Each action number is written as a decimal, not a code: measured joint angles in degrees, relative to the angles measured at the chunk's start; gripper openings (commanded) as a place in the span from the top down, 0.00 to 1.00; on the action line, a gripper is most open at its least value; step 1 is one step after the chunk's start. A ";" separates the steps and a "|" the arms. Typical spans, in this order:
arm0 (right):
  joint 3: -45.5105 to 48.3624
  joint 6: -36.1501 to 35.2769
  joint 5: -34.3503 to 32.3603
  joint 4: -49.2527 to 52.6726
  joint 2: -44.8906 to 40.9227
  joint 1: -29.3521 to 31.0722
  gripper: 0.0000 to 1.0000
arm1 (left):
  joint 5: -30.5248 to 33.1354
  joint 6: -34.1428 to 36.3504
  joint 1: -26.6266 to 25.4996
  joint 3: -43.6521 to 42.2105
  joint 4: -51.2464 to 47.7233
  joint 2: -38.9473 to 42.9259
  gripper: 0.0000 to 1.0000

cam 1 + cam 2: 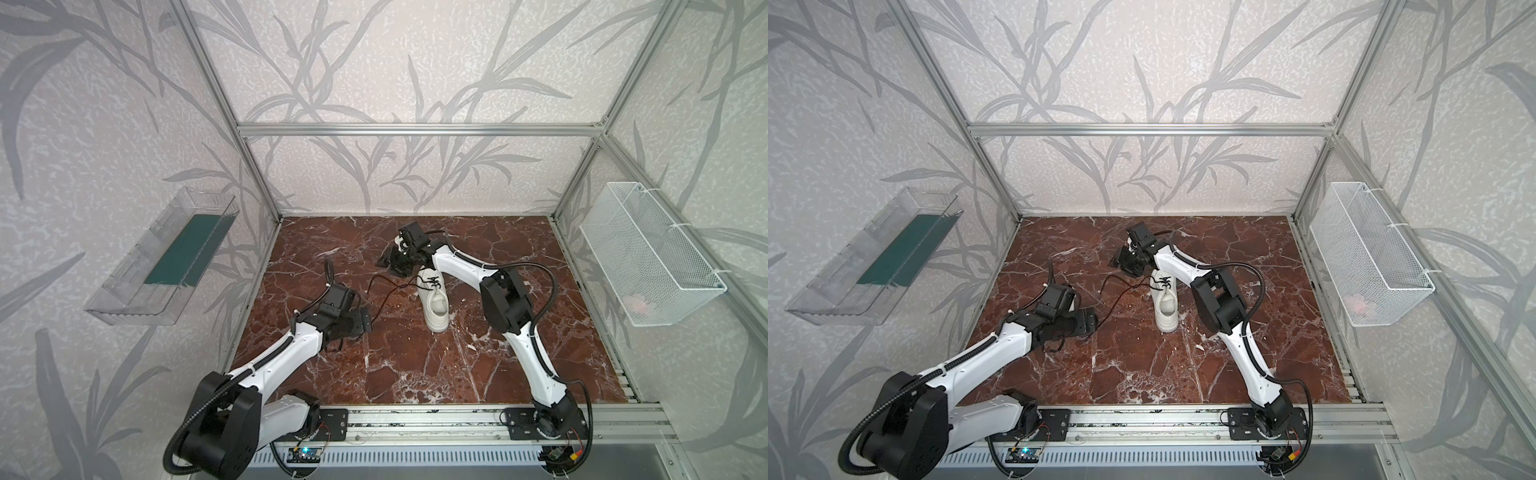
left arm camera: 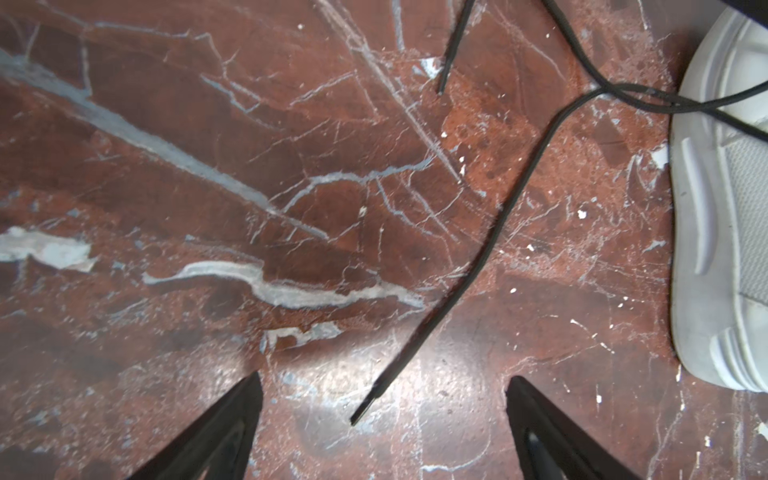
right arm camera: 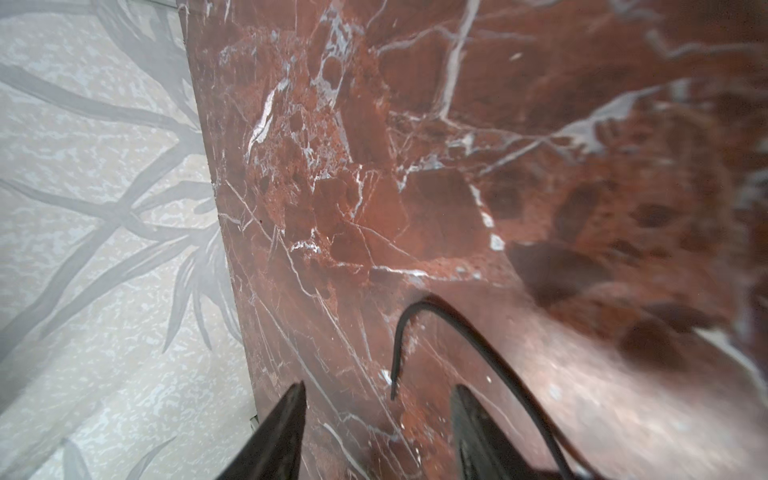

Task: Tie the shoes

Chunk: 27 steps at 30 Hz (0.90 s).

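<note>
Shoe [image 1: 433, 300] upright at middle of table [image 1: 374, 374], laces [image 2: 505, 208] untied, trailed left. Left gripper [image 2: 382, 378] spread wide, one lace tip laid between fingers, nothing held. Right gripper [image 3: 379, 386] parted beyond toe, other lace end draped past one finger, unclamped

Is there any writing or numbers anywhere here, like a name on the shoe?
No text can be read.
The white sneaker shows no brand, label or number in any view.
Any marks on the small circuit board at the front rail are too small to read.
</note>
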<state>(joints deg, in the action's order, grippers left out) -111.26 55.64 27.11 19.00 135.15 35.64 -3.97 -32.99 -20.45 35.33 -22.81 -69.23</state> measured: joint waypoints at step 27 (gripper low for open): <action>32.89 -15.04 2.78 3.06 -34.60 -16.63 0.44 | -0.85 -0.17 -6.58 16.26 -5.64 -24.30 0.55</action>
<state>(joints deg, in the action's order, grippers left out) -78.37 40.60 29.89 22.06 100.55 19.00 -4.82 -33.17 -27.03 51.59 -28.45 -93.54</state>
